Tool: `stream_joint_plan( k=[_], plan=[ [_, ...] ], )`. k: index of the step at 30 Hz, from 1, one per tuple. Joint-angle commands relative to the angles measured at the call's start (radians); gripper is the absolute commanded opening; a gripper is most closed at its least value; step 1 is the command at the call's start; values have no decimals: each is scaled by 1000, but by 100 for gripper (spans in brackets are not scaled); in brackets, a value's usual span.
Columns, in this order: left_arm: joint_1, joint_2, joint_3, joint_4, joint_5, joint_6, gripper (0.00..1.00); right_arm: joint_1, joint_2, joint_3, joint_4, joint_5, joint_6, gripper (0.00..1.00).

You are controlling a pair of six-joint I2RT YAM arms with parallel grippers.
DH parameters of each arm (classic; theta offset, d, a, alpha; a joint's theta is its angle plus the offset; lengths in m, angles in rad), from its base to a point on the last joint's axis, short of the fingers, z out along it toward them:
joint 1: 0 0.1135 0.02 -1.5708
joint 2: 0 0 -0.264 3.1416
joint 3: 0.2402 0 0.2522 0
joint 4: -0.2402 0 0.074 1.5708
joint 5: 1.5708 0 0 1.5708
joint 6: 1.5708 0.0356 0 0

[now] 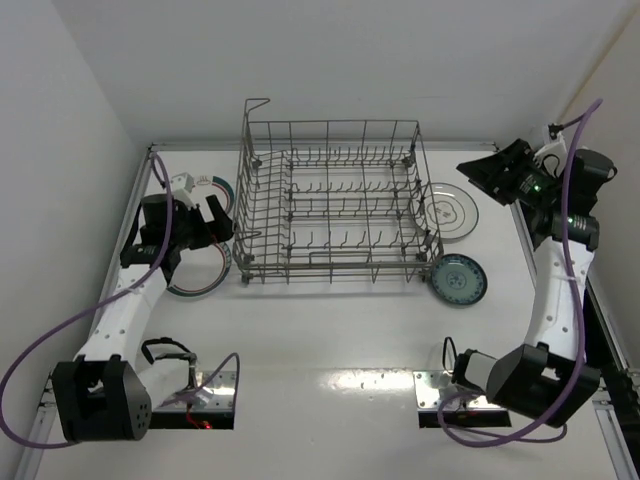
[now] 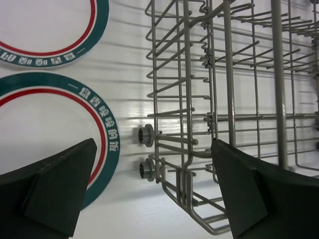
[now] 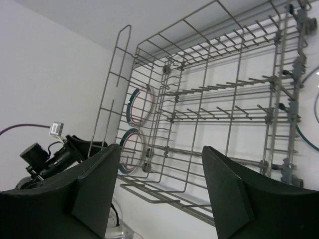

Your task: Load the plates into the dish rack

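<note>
At the middle of the counter [image 1: 330, 340] stands the dish rack [image 1: 335, 200]. A far ringed plate [image 1: 215, 185] and a near ringed plate [image 1: 205, 278] lie flat just left of it; a white plate [image 1: 450, 212] and a small teal plate [image 1: 460, 280] lie just right of it. The left claw [image 1: 212, 228] hangs wide open and empty over the ringed plates. The right claw [image 1: 480, 178] hovers near the white plate, jaws apart, holding nothing.

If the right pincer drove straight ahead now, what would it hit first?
Most likely the dish rack: its wire side fills the gap ahead of the right pincer. How far off is unclear.
</note>
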Motion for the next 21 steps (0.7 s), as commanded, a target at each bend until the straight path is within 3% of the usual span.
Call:
stream_joint_plan(
  k=[1, 4, 6, 10, 14, 17, 21],
  plan=[
    [-27, 68, 30, 103, 80, 42, 100, -44, 58, 19, -39, 5, -14, 64],
    [-36, 125, 16, 155, 123, 43, 100, -98, 136, -1, -96, -38, -26, 74],
    [-52, 151, 23, 174, 212, 52, 100, -158, 221, -1, -188, -38, -73, 74],
    [-52, 185, 36, 174, 226, 52, 100, -238, 250, -52, -151, 21, -74, 74],
    [-52, 249, 55, 174, 283, 43, 100, -226, 375, 16, -242, 172, -169, 75],
    [-52, 260, 55, 165, 303, 43, 100, -212, 446, 16, -208, 213, -169, 75],
    [-52, 260, 73, 122, 202, 43, 100, -169, 605, 111, -274, 320, -244, 75]
  ],
)
